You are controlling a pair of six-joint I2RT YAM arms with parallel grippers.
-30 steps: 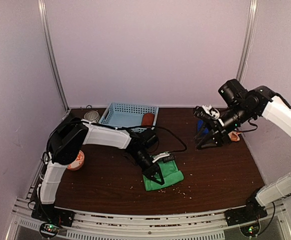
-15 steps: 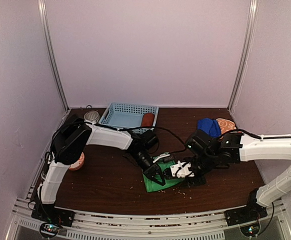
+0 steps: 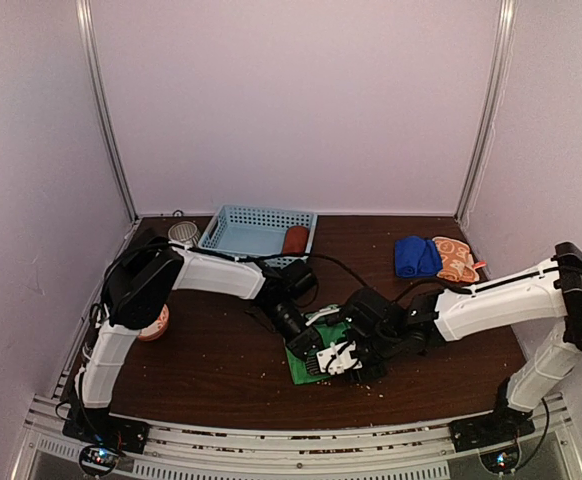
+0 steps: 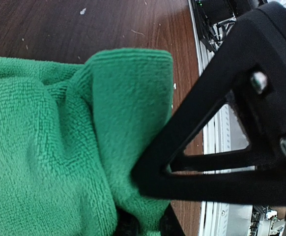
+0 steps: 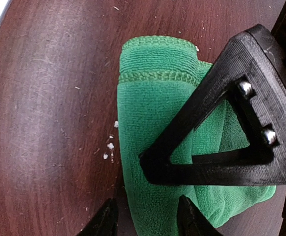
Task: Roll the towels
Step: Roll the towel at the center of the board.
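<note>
Green towel (image 5: pixel 148 108) sits near the centre of the dark wood table (image 3: pixel 221 370), slightly toward 6 o'clock. In the overhead view both grippers largely cover it.

Left gripper (image 3: pixel 311 350) is over it from 10 o'clock. Its wrist view shows the jaws narrow and pinched on a raised fold at the towel's edge, with the cloth bunched and doubled over beside the finger.

Right gripper (image 3: pixel 339 360) is over it from 3 o'clock, with one black finger (image 5: pixel 197 108) laid across the cloth. The jaws stand part open, and no cloth is held yet. In that wrist view the towel is folded, with a thick hemmed edge at 12 o'clock. Pale crumbs (image 5: pixel 108 146) lie on the wood just beside it at 9 o'clock.

Blue towel (image 3: pixel 411 256) and orange patterned towel (image 3: pixel 455 258) are at 2 o'clock on the table, touching side by side. Rust-red towel (image 3: pixel 295 240), a short roll, is at the 3 o'clock end of the light blue basket (image 3: pixel 241 232), which stands toward 12 o'clock. Orange-and-white bowl (image 3: pixel 154 322) is at 9 o'clock, partly behind the left arm.
</note>
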